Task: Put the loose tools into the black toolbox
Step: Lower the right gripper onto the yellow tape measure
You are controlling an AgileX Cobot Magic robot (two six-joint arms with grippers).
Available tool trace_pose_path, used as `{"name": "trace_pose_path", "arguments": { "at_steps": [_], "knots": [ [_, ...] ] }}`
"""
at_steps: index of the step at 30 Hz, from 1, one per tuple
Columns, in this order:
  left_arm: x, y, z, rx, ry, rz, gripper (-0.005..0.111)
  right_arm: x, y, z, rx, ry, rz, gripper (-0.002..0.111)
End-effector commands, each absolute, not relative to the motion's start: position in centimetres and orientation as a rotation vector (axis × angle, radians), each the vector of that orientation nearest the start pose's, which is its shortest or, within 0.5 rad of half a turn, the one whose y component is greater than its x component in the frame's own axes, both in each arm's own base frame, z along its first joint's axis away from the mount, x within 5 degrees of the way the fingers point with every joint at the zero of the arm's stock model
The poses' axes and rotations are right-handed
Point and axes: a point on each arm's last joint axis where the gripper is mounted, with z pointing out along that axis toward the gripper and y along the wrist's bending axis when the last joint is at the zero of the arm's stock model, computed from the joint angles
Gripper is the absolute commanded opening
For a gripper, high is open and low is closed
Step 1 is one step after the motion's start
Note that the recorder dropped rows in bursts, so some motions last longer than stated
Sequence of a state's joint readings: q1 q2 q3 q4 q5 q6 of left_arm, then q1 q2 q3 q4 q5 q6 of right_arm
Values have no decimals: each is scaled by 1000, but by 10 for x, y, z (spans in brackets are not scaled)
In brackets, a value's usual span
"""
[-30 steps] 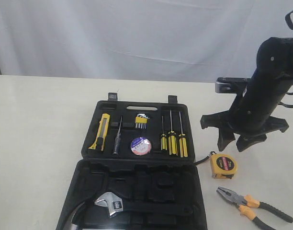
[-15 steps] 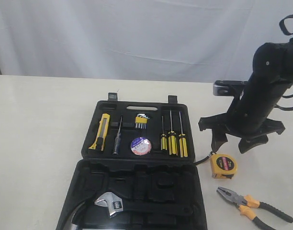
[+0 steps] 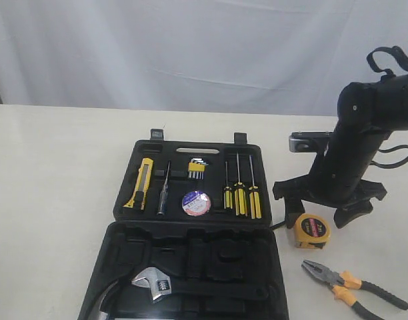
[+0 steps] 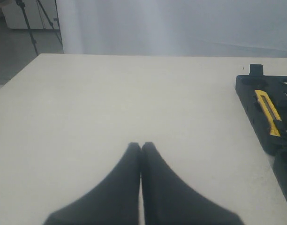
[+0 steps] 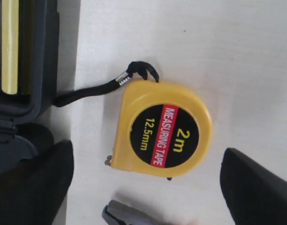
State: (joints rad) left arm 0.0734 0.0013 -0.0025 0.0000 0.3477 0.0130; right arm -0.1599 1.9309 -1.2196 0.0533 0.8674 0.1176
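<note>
The black toolbox [image 3: 257,150] lies open, with the yellow-black utility knife [image 3: 140,183] and the small tape roll [image 3: 196,203] seated in its tray. Right of it on the table lie the yellow tape measure [image 3: 311,231] and the orange-handled pliers [image 3: 351,283]. My right gripper [image 3: 321,213] hangs open just above the tape measure [image 5: 164,129], one finger on each side of it and apart from it; the pliers' steel nose [image 5: 127,215] shows nearby. My left gripper [image 4: 141,146] is shut on nothing above bare table, off to the side of the toolbox [image 4: 249,91] and knife [image 4: 268,112].
Yellow-handled screwdrivers [image 3: 241,193], hex keys [image 3: 197,168] and a dark slim tool [image 3: 163,190] sit in the tray. A silver adjustable wrench [image 3: 153,283] lies in the near half. A white curtain hangs behind the table. The tape measure's black strap [image 5: 87,91] reaches the toolbox edge.
My right gripper has come down and to the left, from above and behind the tape measure to straddling it. The tools and the toolbox have not moved.
</note>
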Motion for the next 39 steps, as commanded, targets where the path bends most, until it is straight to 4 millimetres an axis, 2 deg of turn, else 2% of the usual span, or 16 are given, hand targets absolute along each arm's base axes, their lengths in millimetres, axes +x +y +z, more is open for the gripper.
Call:
{"name": "trace_pose_path", "arguments": {
  "at_steps": [1,9,27,28,31,33,39],
  "knots": [
    [53,4,182,-56,1825,53,0,358,-57,150,458,3006,47,80],
    [53,4,182,-56,1825,53,0,361,-59,128,456,3043,26,80],
    [53,4,182,-56,1825,53,0,364,-60,127,444,3007,16,79],
    [53,4,182,-56,1825,53,0,364,-60,127,445,3012,16,78],
    [53,4,182,-56,1825,53,0,363,-60,127,455,3027,17,58],
    [53,4,182,-56,1825,53,0,362,-60,127,456,3031,18,53],
    [53,4,182,-56,1825,53,0,362,-60,127,456,3031,18,51]
  ]
}}
